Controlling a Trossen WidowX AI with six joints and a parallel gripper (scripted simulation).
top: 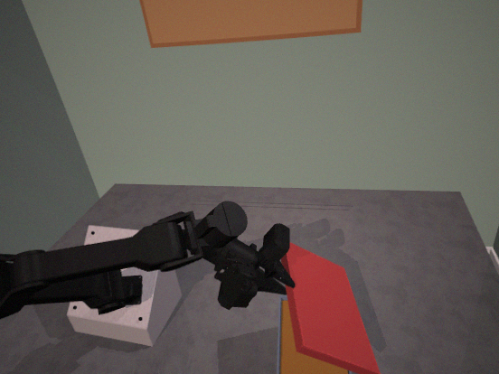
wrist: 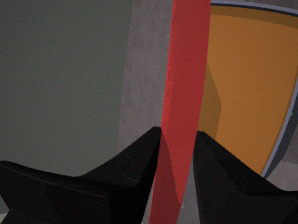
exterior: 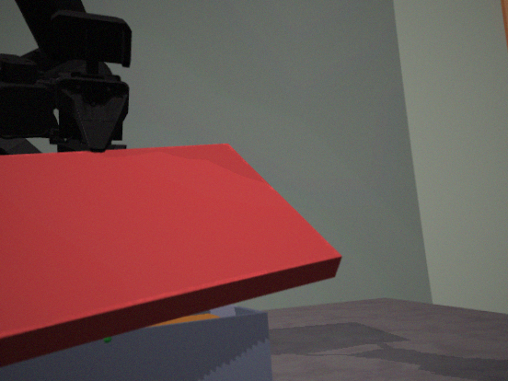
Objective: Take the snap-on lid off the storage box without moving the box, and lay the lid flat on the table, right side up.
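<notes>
The red lid [top: 325,312] [exterior: 161,230] [wrist: 187,75] is tilted above the storage box, with its gripped edge raised and the opposite edge lower. The grey-blue box [top: 279,334] [exterior: 230,350] [wrist: 286,142] stands on the table, partly uncovered on the gripper's side, with orange showing inside. My gripper [top: 289,289] [wrist: 177,136] is shut on the raised edge of the lid, one finger on each face. In the exterior view, one finger shows at the lid's back edge. Whether the lower edge touches the box is not clear.
A white block [top: 113,331] with dark holes stands at the left of the grey table [top: 429,271], partly under the arm. The table's far edge lies before a green wall that bears an orange panel [top: 253,23].
</notes>
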